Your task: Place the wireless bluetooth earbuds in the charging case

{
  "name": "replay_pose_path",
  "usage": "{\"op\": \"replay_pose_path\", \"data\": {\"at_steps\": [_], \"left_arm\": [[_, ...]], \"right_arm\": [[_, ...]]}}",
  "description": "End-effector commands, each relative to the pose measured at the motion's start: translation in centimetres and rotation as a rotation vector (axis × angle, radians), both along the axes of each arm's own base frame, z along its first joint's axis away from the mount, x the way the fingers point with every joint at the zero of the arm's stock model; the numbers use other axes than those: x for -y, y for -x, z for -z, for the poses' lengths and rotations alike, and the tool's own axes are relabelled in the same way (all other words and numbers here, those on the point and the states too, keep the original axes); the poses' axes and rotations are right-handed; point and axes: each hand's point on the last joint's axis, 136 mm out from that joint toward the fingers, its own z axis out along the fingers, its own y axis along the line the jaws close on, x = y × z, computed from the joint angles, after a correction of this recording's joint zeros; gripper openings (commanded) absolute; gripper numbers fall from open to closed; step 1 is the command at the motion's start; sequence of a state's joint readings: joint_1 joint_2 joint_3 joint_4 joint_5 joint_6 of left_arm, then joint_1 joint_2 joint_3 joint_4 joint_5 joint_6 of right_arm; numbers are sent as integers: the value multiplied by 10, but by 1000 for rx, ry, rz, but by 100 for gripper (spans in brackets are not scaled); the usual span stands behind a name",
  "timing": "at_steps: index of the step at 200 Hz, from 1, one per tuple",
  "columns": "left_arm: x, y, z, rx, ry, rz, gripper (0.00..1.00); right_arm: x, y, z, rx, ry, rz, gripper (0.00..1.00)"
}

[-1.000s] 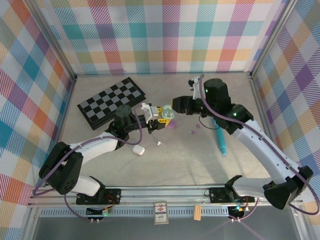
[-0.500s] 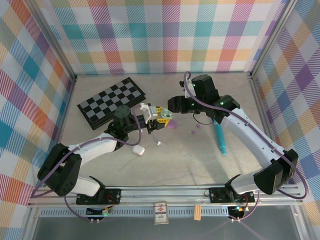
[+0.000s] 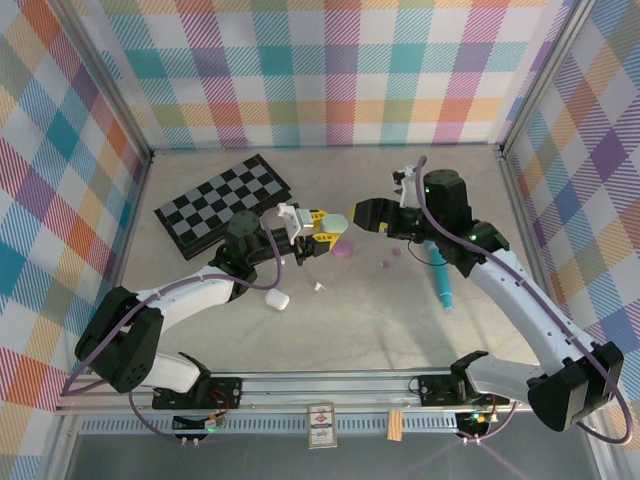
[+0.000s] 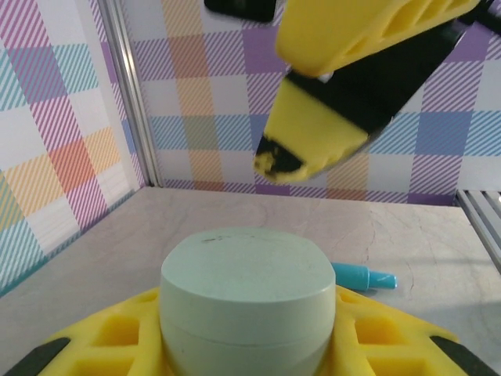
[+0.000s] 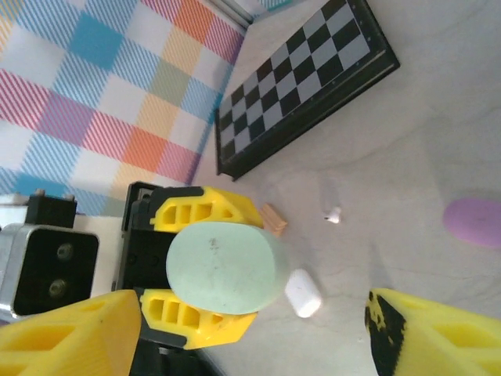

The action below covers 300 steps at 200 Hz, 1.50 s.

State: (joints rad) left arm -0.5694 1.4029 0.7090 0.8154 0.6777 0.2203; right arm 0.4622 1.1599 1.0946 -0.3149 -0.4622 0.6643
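Note:
A closed mint green charging case [image 3: 336, 222] is held off the table in my left gripper [image 3: 320, 236], whose yellow fingers [image 5: 200, 211] clamp its two sides. The same case [image 4: 246, 294] fills the bottom of the left wrist view. My right gripper [image 3: 360, 214] hovers just right of the case, open, with nothing between its fingers and clear of the case. On the table lie a white earbud [image 3: 319, 287] and two purple earbuds [image 3: 385, 264]. A purple case [image 3: 343, 249] and a white case [image 3: 278, 299] rest there too.
A folded chessboard [image 3: 222, 203] lies at the back left. A teal pen [image 3: 440, 280] lies under the right arm. A small wooden block [image 5: 274, 219] shows beside the left fingers. Plaid walls close in the table on three sides.
My right gripper has drawn back to the right, away from the mint case, and its jaws have spread wider. The left gripper holds the case in the same place.

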Motion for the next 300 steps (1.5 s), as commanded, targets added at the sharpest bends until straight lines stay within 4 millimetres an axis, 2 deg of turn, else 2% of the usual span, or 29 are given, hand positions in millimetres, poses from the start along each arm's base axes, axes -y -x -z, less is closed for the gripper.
{"op": "replay_pose_path", "data": {"at_steps": [1, 64, 117, 154, 227, 255, 263, 279, 300], "left_arm": [[1, 9, -32, 72, 74, 19, 33], [8, 14, -45, 82, 109, 50, 34], [11, 17, -47, 78, 113, 58, 34], [11, 19, -49, 78, 114, 61, 33], [8, 8, -37, 70, 84, -4, 34], [8, 6, -36, 68, 76, -11, 34], [8, 6, -35, 66, 74, -16, 34], [6, 5, -33, 65, 70, -31, 41], [3, 2, -27, 48, 55, -60, 74]], "right_arm": [[-17, 7, -21, -53, -235, -84, 78], [-35, 4, -13, -180, -483, -147, 78], [-54, 1, -18, -194, -551, -205, 77], [-56, -2, -17, -198, -561, -201, 71], [-51, 4, -12, -200, -537, -184, 43], [-49, 5, -14, -176, -525, -178, 21], [-49, 4, -9, -194, -507, -161, 17], [-47, 2, -4, -188, -478, -138, 11], [-44, -5, 3, -164, -423, -96, 10]]}}
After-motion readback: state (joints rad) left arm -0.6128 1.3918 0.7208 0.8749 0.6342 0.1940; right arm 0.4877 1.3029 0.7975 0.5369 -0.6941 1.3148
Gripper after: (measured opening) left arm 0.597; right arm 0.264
